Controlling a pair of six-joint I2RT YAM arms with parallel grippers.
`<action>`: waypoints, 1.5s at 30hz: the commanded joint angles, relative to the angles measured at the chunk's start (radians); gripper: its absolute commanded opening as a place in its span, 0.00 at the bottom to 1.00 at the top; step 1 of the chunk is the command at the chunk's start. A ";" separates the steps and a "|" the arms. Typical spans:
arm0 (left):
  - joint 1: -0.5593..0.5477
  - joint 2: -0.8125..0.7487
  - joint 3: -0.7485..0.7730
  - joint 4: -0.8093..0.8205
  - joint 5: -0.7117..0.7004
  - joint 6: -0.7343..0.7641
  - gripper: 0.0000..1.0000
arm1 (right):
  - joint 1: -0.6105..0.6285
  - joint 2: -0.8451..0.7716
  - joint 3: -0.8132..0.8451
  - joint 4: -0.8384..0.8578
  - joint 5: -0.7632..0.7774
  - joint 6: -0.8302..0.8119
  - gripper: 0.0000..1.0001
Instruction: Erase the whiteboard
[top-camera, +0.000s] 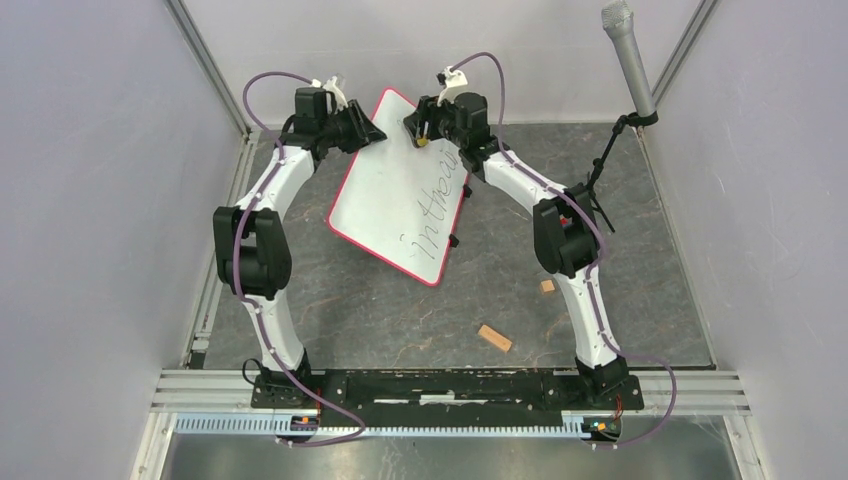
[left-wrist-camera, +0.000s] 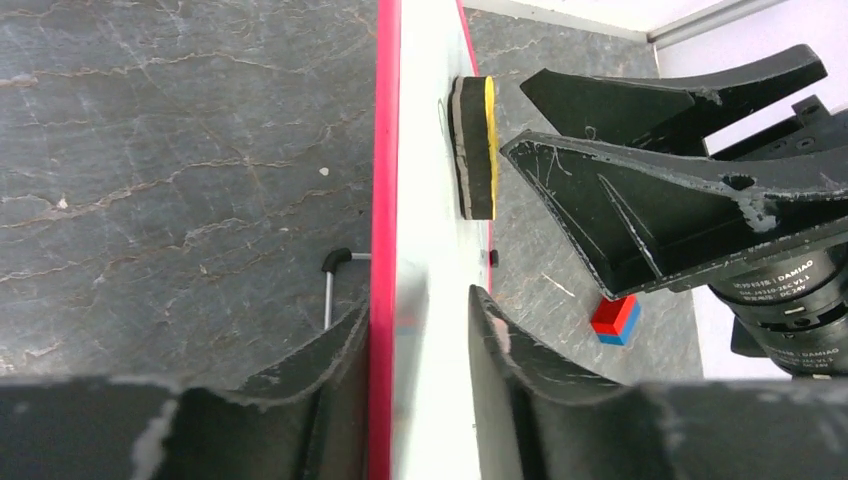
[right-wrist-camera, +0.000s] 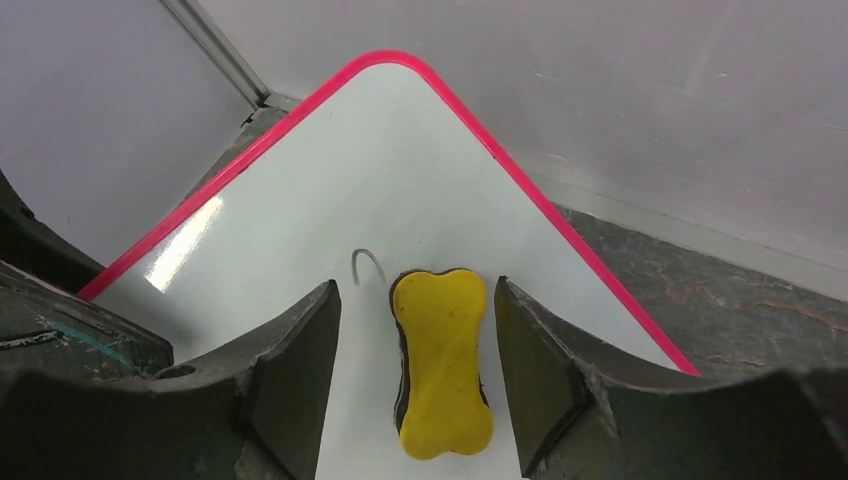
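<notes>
The whiteboard is white with a red rim and lies tilted across the middle of the table, with black handwriting down its right side. My left gripper is closing on its far left edge; in the left wrist view the fingers stand either side of the red rim of the board. A yellow bone-shaped eraser with a black underside rests on the board near its far corner. My right gripper is open around the eraser, with a gap on each side. A short black stroke lies just beyond the eraser.
A grey microphone stands on a stand at the back right. Two small wooden blocks lie on the table near the right arm. A red and blue block lies beside the board. A metal bar shows under the board's edge.
</notes>
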 joint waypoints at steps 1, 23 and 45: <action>-0.002 0.007 0.055 -0.011 -0.013 0.053 0.37 | 0.005 0.037 0.055 0.029 -0.018 0.010 0.62; 0.005 -0.008 0.018 0.046 0.072 0.193 0.02 | 0.005 0.035 0.012 0.022 0.022 -0.033 0.55; -0.002 -0.088 -0.074 0.129 0.102 0.235 0.02 | 0.057 0.136 0.205 0.057 0.100 -0.039 0.47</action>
